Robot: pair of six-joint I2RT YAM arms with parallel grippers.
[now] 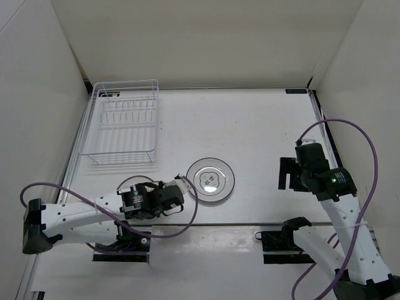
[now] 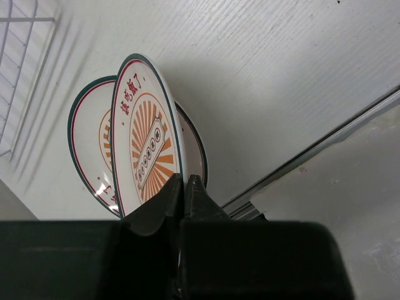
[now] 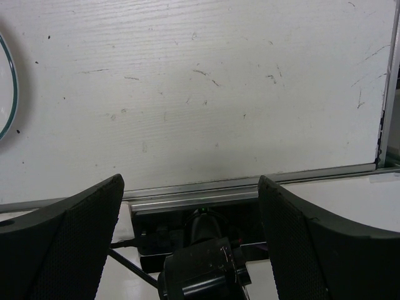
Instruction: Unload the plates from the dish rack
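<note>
The white wire dish rack (image 1: 124,127) stands at the back left with no plate showing in it; its corner shows in the left wrist view (image 2: 17,69). One plate (image 1: 212,180), white with a grey ring and a centre motif, lies flat on the table. My left gripper (image 1: 181,187) is shut on the rim of a second plate (image 2: 147,140) with an orange sunburst pattern. It holds this plate tilted on edge to the left of the flat plate (image 2: 87,134). From above the held plate (image 1: 186,182) is a thin pale sliver. My right gripper (image 1: 287,173) is open and empty over bare table at the right.
White walls close in the table at the back and both sides. A metal rail (image 2: 325,140) runs along the table's near edge, by the arm bases. The flat plate's rim (image 3: 6,87) shows at the left edge of the right wrist view.
</note>
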